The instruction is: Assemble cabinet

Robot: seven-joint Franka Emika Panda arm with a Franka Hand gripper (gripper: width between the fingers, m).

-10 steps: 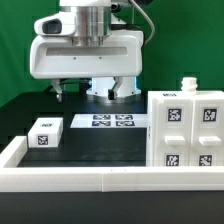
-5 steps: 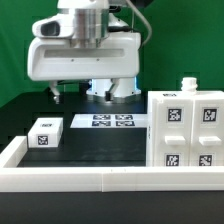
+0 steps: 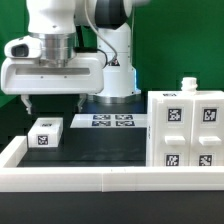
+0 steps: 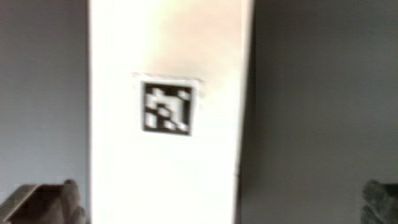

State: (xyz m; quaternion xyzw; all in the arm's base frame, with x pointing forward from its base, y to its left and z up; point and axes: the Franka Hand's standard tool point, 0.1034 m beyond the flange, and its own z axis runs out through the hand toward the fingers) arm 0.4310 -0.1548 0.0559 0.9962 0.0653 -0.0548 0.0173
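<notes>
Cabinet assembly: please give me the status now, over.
Gripper open, fingers wide above the small white block, no contact. Cabinet upright at the exterior view's right, untouched. Nothing seen in the way.

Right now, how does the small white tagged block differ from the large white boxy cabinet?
The small white tagged block is low and lies flat; the large white boxy cabinet stands much taller. The block sits beneath the open gripper; the cabinet stands off toward the exterior view's right. Both are white with black-and-white tags.
</notes>
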